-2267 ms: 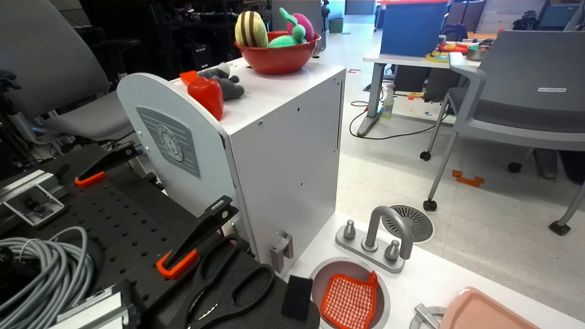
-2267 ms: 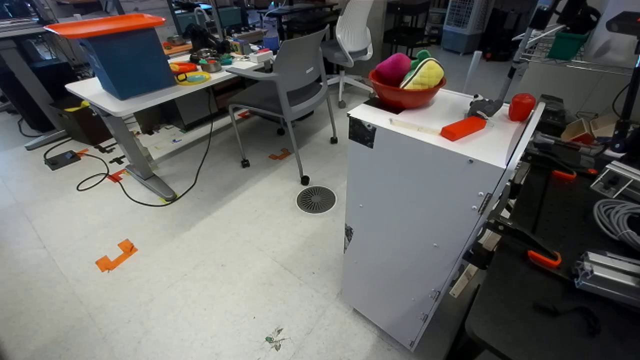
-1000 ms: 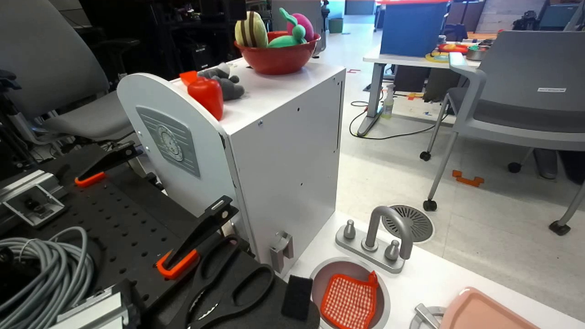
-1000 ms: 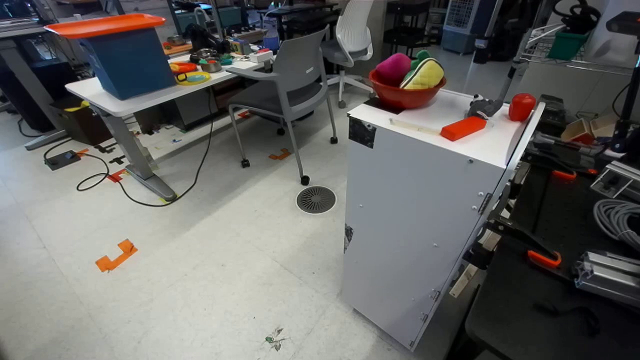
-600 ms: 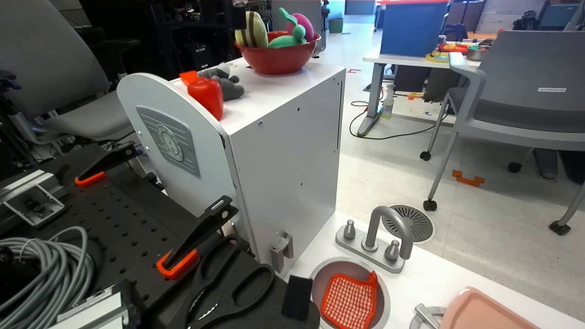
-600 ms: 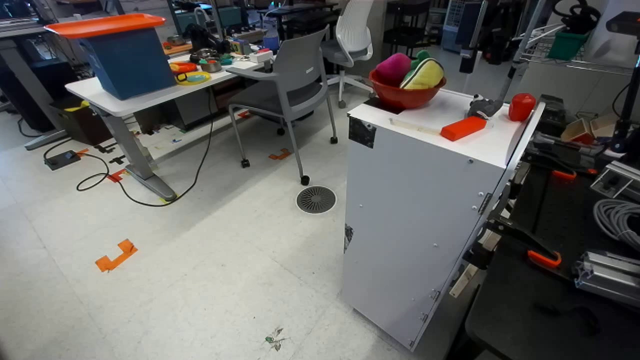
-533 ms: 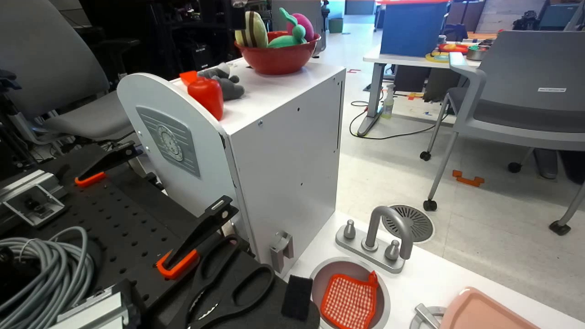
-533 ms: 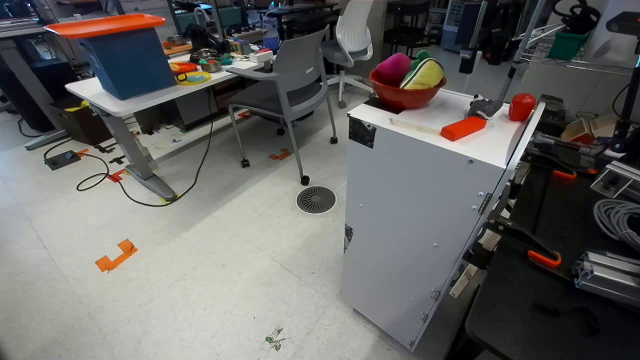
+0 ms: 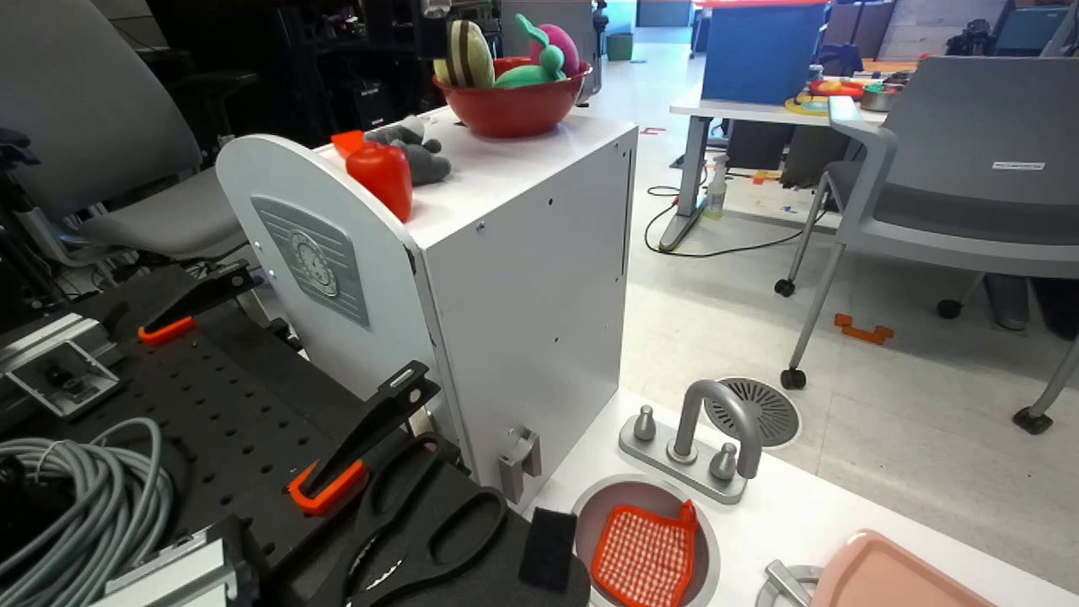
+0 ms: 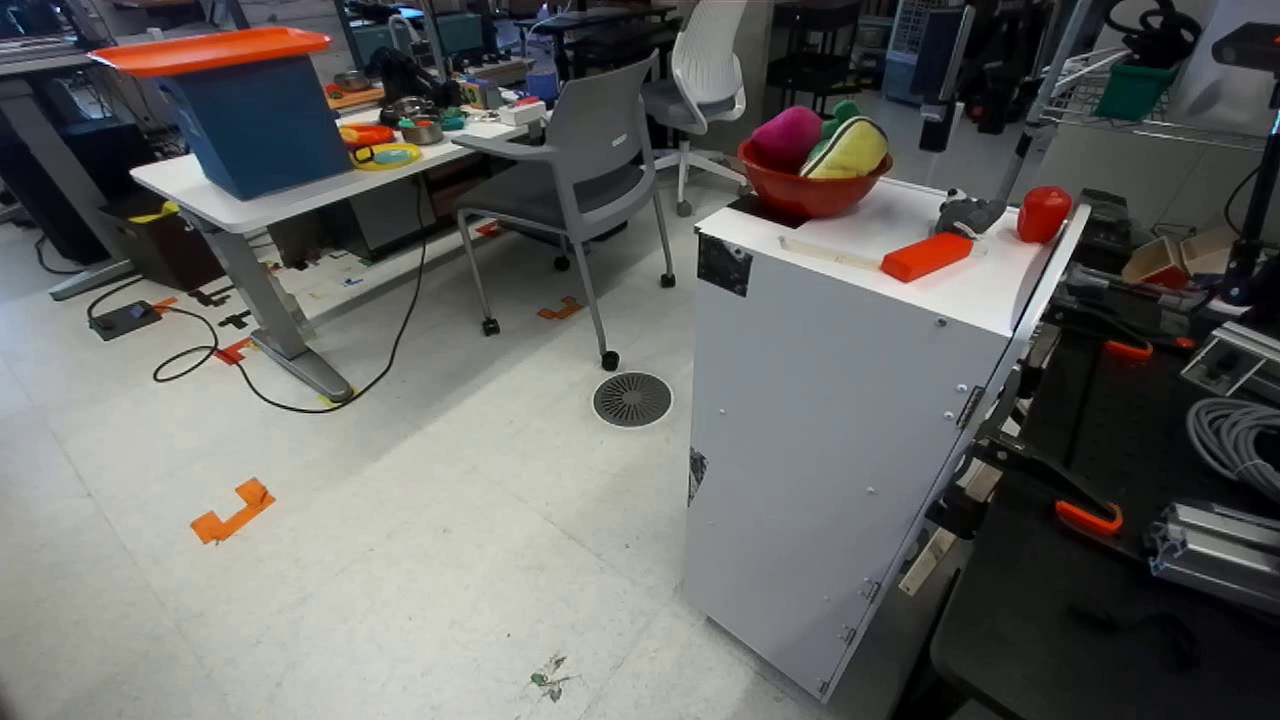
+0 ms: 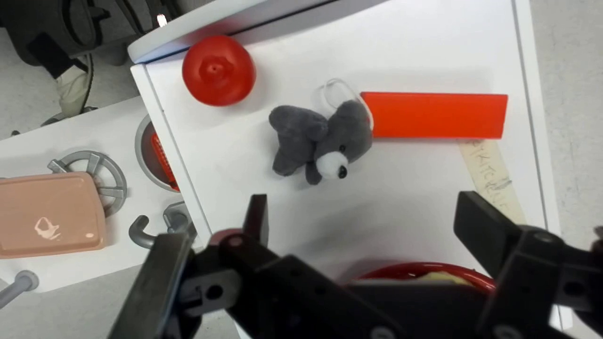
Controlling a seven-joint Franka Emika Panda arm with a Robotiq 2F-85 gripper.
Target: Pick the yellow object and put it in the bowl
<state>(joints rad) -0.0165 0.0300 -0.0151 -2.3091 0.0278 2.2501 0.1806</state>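
Yellow plush fruit (image 10: 850,152) sat in the red bowl (image 10: 812,198), near the cabinet top (image 9: 506,169) edge opposite the arched panel (image 9: 377,278). Your gripper (image 11: 363,217) stood spread, 2 fingers (image 11: 487,235) pinching nothing. In wrist view its body hid most of the bowl: low sweep risked toppling fruit out.

You have bare white cabinet top (image 9: 497,164) between the gray plush bear (image 11: 320,134) and the red bowl (image 9: 510,115); in the wrist view it shows between the widely parted jaws of your gripper (image 11: 362,212). A yellow plush (image 10: 852,150), green plush (image 9: 524,77) and magenta plush (image 9: 560,46) crowd the bowl, rising above its rim. A red-orange block (image 11: 435,115) obstructs you just beside the bear's head; near its other end, a red bell pepper (image 11: 219,70) stands close to the raised arched panel (image 9: 379,278).
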